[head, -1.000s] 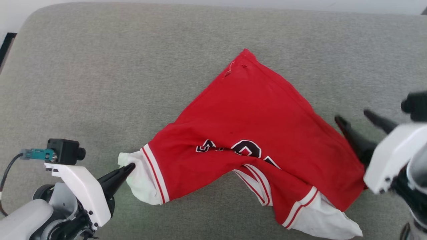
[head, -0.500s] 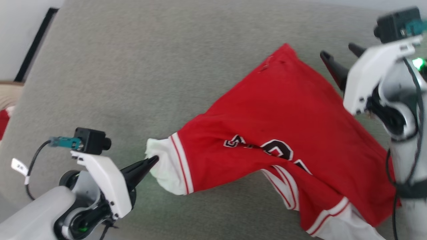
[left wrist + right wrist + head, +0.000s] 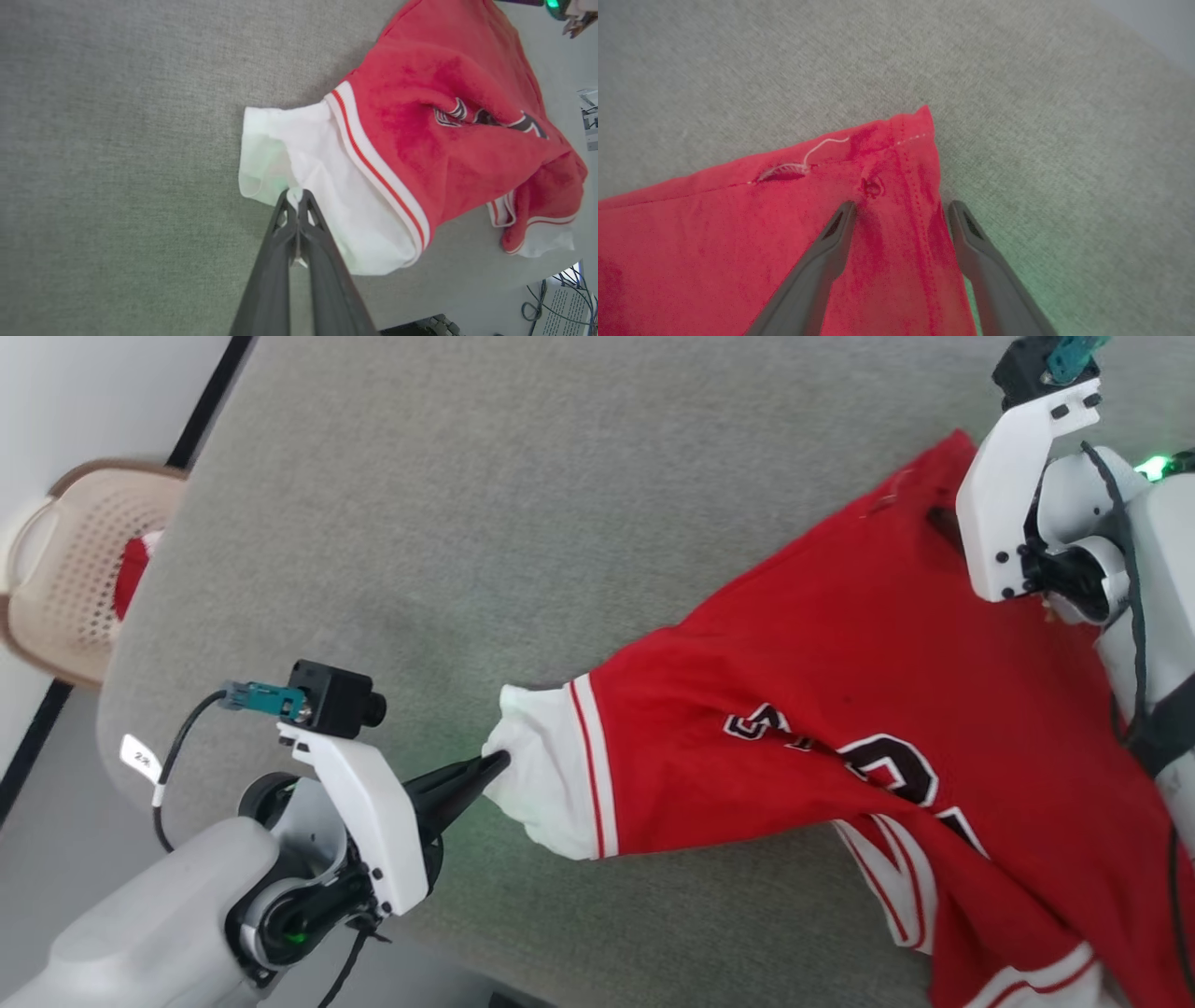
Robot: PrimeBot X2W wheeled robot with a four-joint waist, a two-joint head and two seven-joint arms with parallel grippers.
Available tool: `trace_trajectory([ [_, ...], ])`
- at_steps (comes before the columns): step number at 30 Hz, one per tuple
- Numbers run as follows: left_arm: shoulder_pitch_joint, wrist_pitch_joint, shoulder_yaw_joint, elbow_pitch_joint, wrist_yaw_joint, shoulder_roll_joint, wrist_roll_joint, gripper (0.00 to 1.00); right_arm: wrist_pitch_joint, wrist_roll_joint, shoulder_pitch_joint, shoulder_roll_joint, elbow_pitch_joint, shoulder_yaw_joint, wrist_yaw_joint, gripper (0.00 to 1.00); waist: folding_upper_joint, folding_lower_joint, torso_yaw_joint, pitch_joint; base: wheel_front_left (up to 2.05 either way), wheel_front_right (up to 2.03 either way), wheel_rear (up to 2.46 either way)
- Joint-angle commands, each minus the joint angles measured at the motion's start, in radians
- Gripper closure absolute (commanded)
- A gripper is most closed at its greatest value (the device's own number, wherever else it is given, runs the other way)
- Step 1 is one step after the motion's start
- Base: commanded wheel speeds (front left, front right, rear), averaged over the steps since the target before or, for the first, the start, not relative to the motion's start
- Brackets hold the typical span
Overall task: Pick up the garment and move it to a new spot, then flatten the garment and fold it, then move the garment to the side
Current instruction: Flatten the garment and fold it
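Note:
The garment (image 3: pixel 822 653), a red jersey with black white-outlined lettering, lies crumpled on the grey cushioned surface (image 3: pixel 467 476). My left gripper (image 3: pixel 495 767) is shut on the edge of its white sleeve end (image 3: pixel 537 784). In the left wrist view the closed fingertips (image 3: pixel 294 195) pinch that white fabric, with the garment (image 3: pixel 420 93) beyond. My right gripper (image 3: pixel 901 207) is open above the garment's far red corner (image 3: pixel 896 140). Its two fingers straddle the hemmed edge, one over the cloth and one at the cloth's edge. A loose white thread (image 3: pixel 817 149) shows near that corner.
A beige perforated laundry basket (image 3: pixel 65 569) with something red inside stands on the floor off the surface's left edge. The surface's near edge runs along the lower left by my left arm. Cables (image 3: pixel 556 303) lie on the floor past that edge.
The head camera has swung, shifting the whole picture right. My right gripper has gone from beside the garment's right edge to its far corner. The left gripper stays shut on the sleeve.

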Motion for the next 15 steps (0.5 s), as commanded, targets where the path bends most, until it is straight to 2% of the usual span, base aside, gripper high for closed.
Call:
trace_trajectory([
  [1,-0.018,0.0,-0.001,0.012,-0.01,-0.012,0.004,1.0,0.003,0.006,-0.02,-0.012,0.035,0.034,-0.001,0.0,0.0,0.0,0.024,0.022,0.0,0.0,0.0],
  [5,-0.03,0.001,-0.006,0.042,-0.027,-0.035,0.007,1.0,0.056,0.053,-0.004,-0.019,0.154,0.132,-0.001,0.0,0.0,0.0,0.042,0.031,0.0,0.0,0.0],
  [9,-0.038,0.005,-0.009,0.067,-0.039,-0.047,0.005,1.0,0.199,0.11,0.031,-0.01,0.253,0.225,0.002,0.0,0.0,0.0,0.046,0.035,0.0,0.0,0.0],
  [10,-0.039,0.007,-0.009,0.072,-0.041,-0.05,0.005,1.0,0.232,0.122,0.033,-0.014,0.263,0.248,0.004,0.62,0.0,0.0,0.045,0.034,0.0,0.0,0.0],
  [11,-0.042,0.008,-0.009,0.077,-0.043,-0.051,0.004,1.0,0.247,0.129,0.025,-0.023,0.269,0.26,0.004,1.0,0.0,0.0,0.042,0.034,0.0,0.0,0.0],
  [15,-0.063,0.014,-0.001,0.094,-0.048,-0.045,0.0,1.0,0.189,0.157,-0.05,-0.044,0.259,0.254,-0.001,1.0,0.0,0.0,0.027,0.028,0.0,0.0,0.0],
])
